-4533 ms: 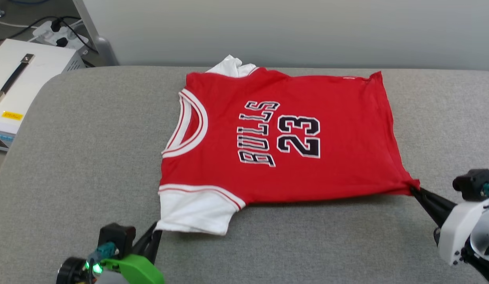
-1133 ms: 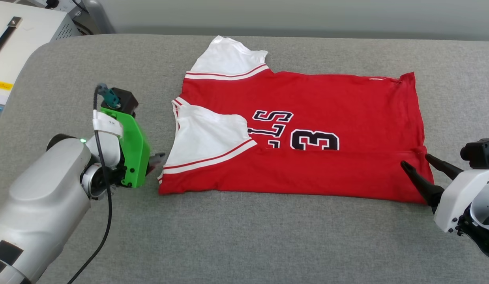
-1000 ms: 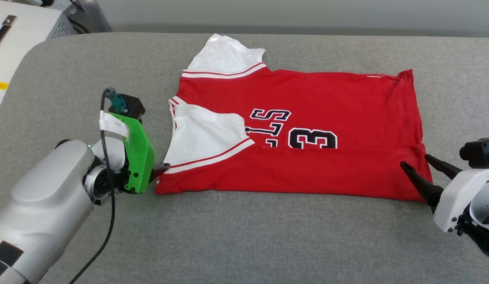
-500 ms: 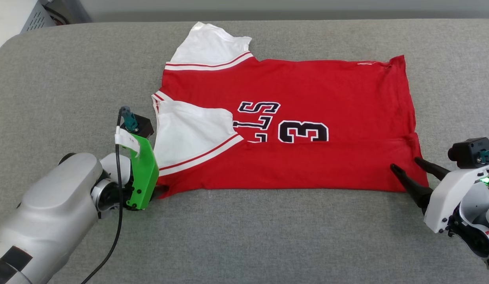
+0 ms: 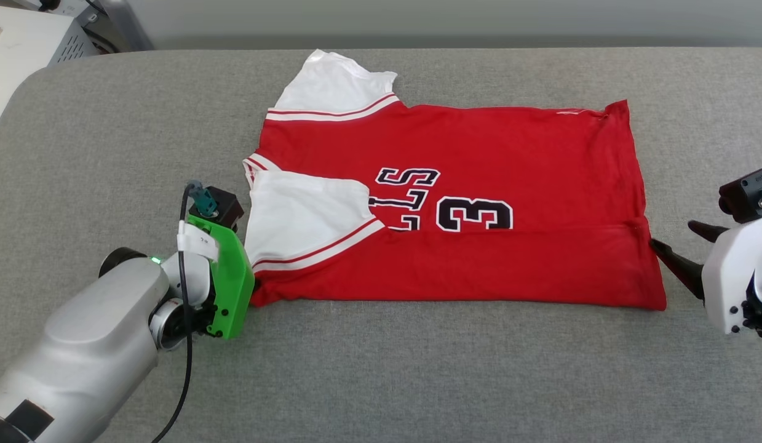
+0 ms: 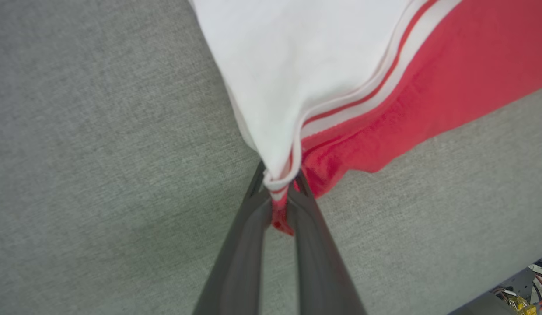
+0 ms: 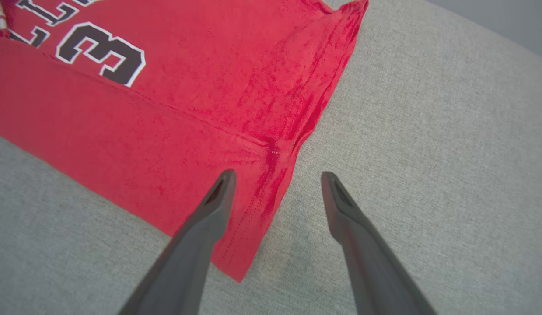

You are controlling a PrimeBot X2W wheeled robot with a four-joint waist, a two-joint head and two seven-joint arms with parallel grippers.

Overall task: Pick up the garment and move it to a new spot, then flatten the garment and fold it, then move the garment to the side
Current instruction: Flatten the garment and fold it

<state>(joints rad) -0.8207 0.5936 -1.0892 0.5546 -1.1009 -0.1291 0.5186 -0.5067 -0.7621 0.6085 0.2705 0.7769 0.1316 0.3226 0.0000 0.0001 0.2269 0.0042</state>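
Observation:
The garment (image 5: 479,184), a red jersey with white sleeves and black lettering, lies on the grey table with its near long edge folded up over the chest. My left gripper (image 6: 279,192) is shut on the garment's near-left corner, pinching white sleeve trim and red fabric (image 6: 340,144). In the head view the left gripper's fingers are hidden behind its green mount (image 5: 230,289). My right gripper (image 7: 275,179) is open, one fingertip over the garment's folded hem corner (image 7: 271,175), the other over bare table. It also appears at the garment's right edge as the right gripper (image 5: 676,246).
The grey padded table (image 5: 387,381) stretches wide in front of and to both sides of the garment. A white box (image 5: 18,49) stands off the table's far-left corner. A pale wall runs behind the far edge.
My left gripper has closed onto the garment's near-left corner. The right gripper has drawn back a little to the right off the hem. The head camera has shifted.

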